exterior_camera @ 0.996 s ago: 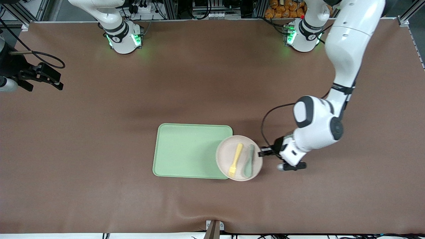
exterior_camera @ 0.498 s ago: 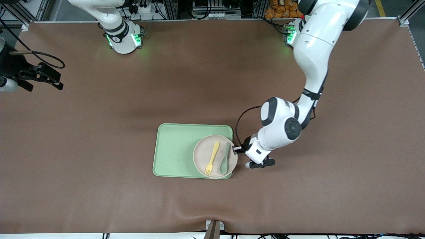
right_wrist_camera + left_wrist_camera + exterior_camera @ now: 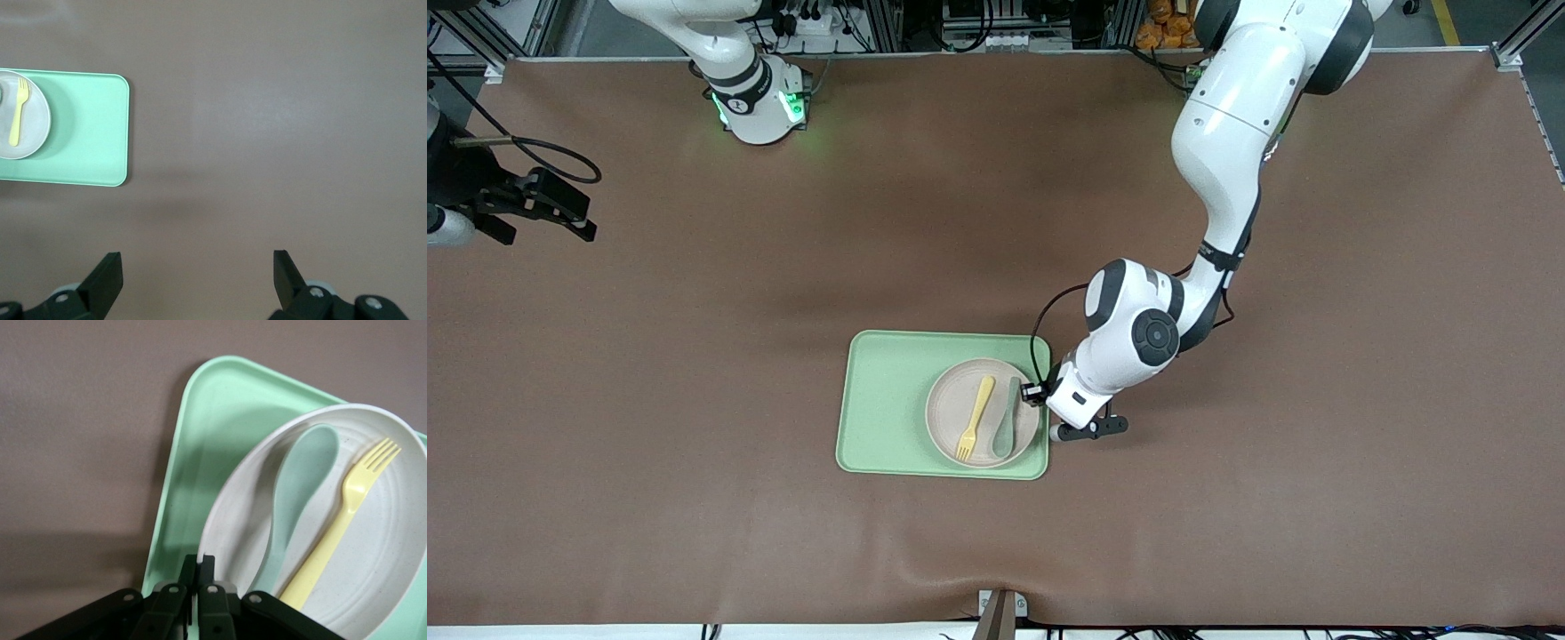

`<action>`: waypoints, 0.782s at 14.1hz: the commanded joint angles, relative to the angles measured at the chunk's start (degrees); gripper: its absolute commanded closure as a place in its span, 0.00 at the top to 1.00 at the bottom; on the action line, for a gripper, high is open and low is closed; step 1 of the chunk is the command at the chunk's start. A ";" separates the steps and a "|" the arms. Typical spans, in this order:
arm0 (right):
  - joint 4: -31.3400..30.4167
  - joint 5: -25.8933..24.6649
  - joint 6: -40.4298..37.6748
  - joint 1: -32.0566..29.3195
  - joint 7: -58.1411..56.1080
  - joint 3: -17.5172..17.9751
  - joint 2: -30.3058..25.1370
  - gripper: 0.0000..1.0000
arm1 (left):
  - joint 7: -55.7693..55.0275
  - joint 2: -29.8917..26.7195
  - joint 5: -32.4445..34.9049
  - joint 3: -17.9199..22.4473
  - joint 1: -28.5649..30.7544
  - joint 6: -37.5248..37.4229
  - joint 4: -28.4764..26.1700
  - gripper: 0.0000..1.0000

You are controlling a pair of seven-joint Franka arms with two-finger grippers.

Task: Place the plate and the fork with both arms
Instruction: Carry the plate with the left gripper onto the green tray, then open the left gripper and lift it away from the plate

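the left gripper (image 3: pixel 1037 394) was pinched shut on the rim of the round, shallow, off-white matte plate (image 3: pixel 947 411), at the edge toward the left arm's end of the table. the plate sat over the rectangular light-green plastic tray (image 3: pixel 885 400), within the tray's end nearest that arm. whether it rested flat or was held just above the tray could not be told. on the plate lay the small pale-yellow plastic fork (image 3: pixel 972 418) and, just beside it, a grey-green plastic spoon (image 3: pixel 1007 418), both pointing toward the front camera.

the main risk looked like tilt: held by one edge only, the plate could sag at its free side and let the fork and spoon slide or roll off. a quick release from any height could also jolt the fork out of place. if the fingers (image 3: pixel 200 577) dragged while opening, the plate might be pulled back over the tray's raised lip.

the plate's rim stood near the tray's lip on the gripper side and on the side nearer the front camera, so margin there was slim. the half of the tray toward the right arm's end lay bare.

the right gripper (image 3: pixel 538 209) waited with jaws spread wide and nothing in them, over the brown table covering (image 3: pixel 694 498), well apart from the tray.
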 commanded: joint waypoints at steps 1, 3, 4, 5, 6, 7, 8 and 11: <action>-0.39 0.53 -0.09 -0.58 -0.18 0.27 -0.69 1.00 | -2.64 1.71 0.44 0.84 -1.73 0.81 1.80 0.00; -0.39 0.53 -0.09 -0.58 -0.18 0.27 -0.69 1.00 | -4.04 1.63 0.61 1.02 -2.17 0.81 1.54 0.63; -0.39 0.53 -0.09 -0.58 -0.18 0.27 -0.69 1.00 | -5.10 1.28 0.96 1.10 -2.26 0.81 1.54 1.00; -0.39 0.53 -0.09 -0.58 -0.09 0.27 -0.69 1.00 | -6.32 0.84 0.97 1.11 -2.26 0.81 1.54 1.00; -0.39 0.53 -0.09 -0.58 -0.18 0.27 -0.69 1.00 | -7.82 -0.12 1.23 1.11 -2.35 0.72 1.54 1.00; -0.39 0.53 -0.09 -0.58 -0.18 0.27 -0.69 1.00 | -8.79 -1.52 2.19 1.11 -2.43 0.55 1.45 1.00; -0.39 0.53 -0.09 -0.58 -0.18 0.27 -0.69 1.00 | -9.23 -3.54 3.24 1.11 -2.09 0.02 0.93 1.00; -0.31 0.45 0.00 -0.49 -0.44 0.27 0.28 1.00 | -9.24 -11.44 6.75 2.94 -0.16 -10.57 0.22 1.00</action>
